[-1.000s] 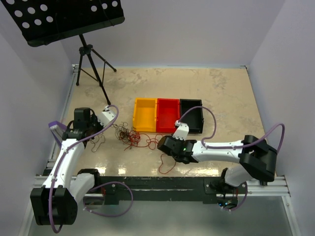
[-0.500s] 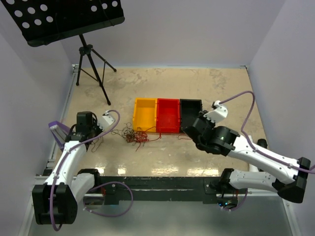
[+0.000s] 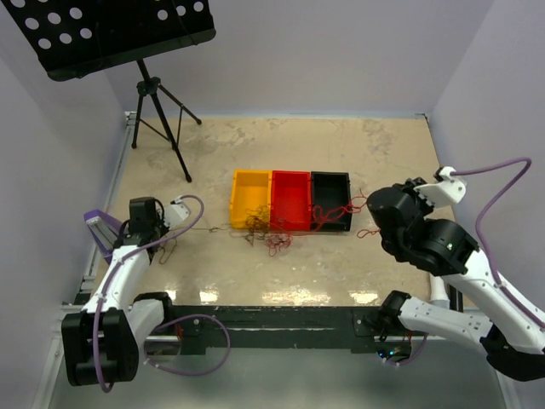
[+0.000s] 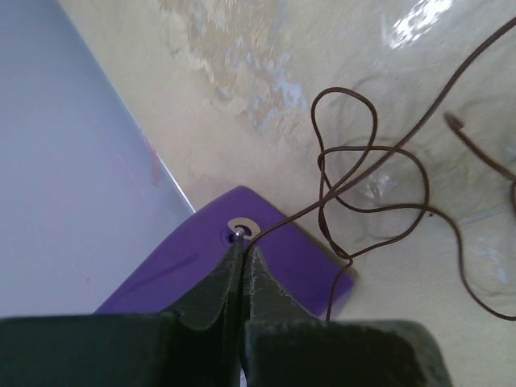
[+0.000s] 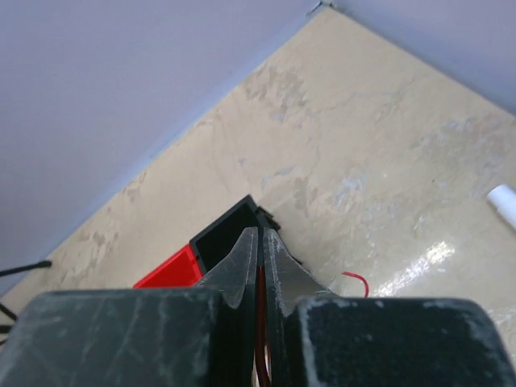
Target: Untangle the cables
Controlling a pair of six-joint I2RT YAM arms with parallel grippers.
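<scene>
The cables form a dark and red tangle (image 3: 258, 227) at the front of the bins, with red loops (image 3: 278, 245) trailing nearer. My left gripper (image 3: 130, 228) is shut on a dark brown cable (image 4: 372, 161), which runs taut from it to the tangle. Its tips (image 4: 243, 247) hang over a purple plate (image 4: 282, 262). My right gripper (image 3: 380, 213) is raised right of the bins and shut on a red cable (image 5: 260, 292). That cable drapes over the black bin (image 3: 330, 198), and a loose red end (image 5: 359, 281) hangs from the gripper.
Orange (image 3: 249, 196), red (image 3: 290, 196) and black bins stand in a row mid-table. A music stand on a tripod (image 3: 157, 106) stands at the back left. The purple plate (image 3: 96, 221) lies at the left edge. A white object (image 5: 503, 198) lies at the right.
My right arm has lifted and swung right from the table's front, pulling the red cable. The tangle slid right, up against the bins. My left gripper eased left, and its cable went taut.
</scene>
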